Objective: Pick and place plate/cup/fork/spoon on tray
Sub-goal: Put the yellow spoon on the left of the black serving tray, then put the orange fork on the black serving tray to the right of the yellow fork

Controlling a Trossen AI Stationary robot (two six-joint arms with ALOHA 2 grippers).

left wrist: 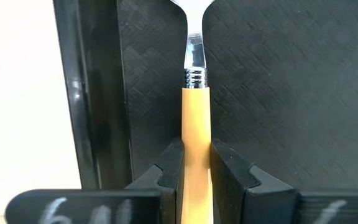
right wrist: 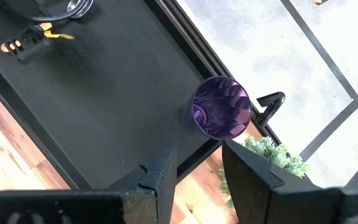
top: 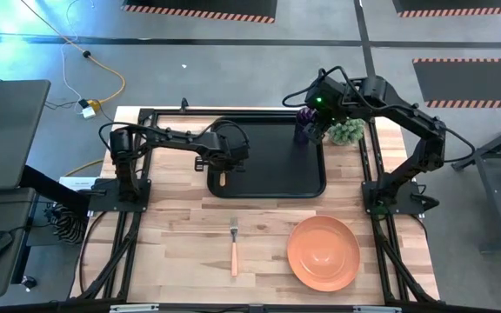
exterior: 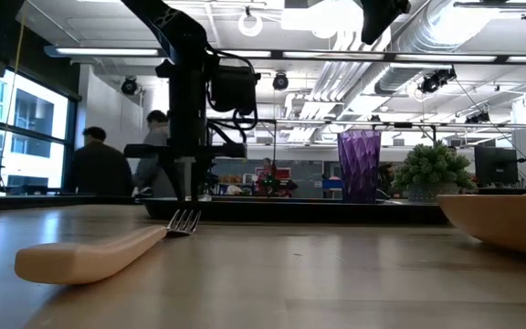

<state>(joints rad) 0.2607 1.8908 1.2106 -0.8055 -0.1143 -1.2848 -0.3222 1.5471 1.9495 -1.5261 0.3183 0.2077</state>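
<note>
The black tray (top: 272, 178) holds the purple cup (top: 306, 124) upright in its far right corner and the orange-handled spoon (left wrist: 194, 130) along its left side. Nearer on the table (top: 181, 252), the fork (top: 234, 246) lies left of the orange plate (top: 323, 252).

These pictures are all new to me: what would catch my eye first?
Probably the orange plate on the bare wood at the table's near right, with the fork lying beside it. Next, the black tray at the back, where the left gripper pinches the spoon by its orange handle just above the tray's left side. The purple cup stands in the tray's far right corner, under the open right gripper.
</note>
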